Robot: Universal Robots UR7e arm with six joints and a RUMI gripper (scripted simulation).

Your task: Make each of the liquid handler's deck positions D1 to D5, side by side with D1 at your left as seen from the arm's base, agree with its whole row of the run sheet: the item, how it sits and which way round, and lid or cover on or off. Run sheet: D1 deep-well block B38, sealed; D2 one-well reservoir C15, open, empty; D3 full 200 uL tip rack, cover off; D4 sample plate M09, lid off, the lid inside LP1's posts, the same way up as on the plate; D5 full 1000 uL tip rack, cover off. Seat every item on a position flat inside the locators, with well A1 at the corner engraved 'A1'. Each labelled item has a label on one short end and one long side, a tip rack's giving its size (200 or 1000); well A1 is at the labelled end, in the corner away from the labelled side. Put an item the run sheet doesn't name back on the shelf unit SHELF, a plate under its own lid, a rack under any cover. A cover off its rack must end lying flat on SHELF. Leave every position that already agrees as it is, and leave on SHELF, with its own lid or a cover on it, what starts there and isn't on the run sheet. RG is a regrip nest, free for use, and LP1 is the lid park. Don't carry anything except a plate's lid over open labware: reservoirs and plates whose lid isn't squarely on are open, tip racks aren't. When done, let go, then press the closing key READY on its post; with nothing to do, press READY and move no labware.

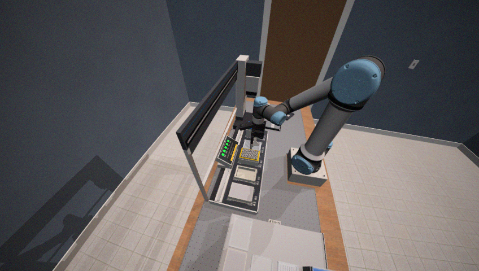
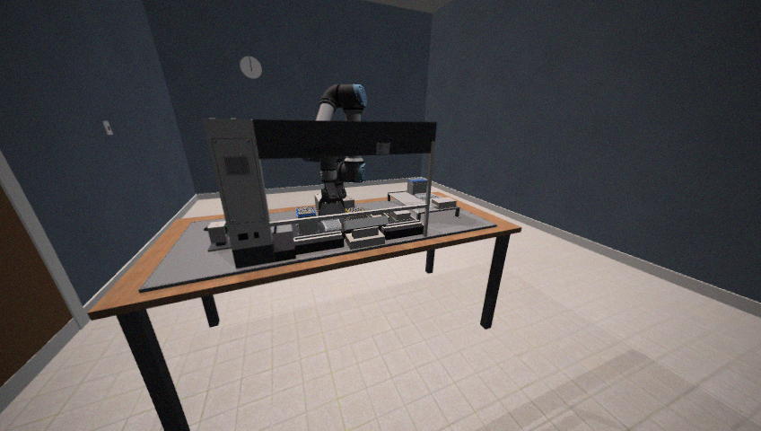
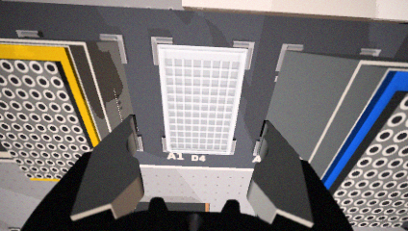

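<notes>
In the wrist view a white sample plate (image 3: 200,98) sits flat inside the locators of D4, wells uncovered, above the engraved A1 D4 mark (image 3: 187,157). My gripper (image 3: 199,118) hovers right over its near end, open, one finger on each side and clear of the plate. A yellow-framed tip rack (image 3: 38,115) with its tips showing stands to the left, and a blue-framed tip rack (image 3: 380,159) to the right. In the top view the gripper (image 1: 255,138) is over the deck beyond the yellow rack (image 1: 249,154), the open reservoir (image 1: 245,173) and the sealed block (image 1: 241,192).
The handler's dark gantry bar (image 1: 208,104) runs above the deck's far side, with a tower (image 1: 242,83) at one end. A status panel with green lights (image 1: 227,150) stands beside the deck. The shelf unit (image 1: 272,245) lies at the near end of the table.
</notes>
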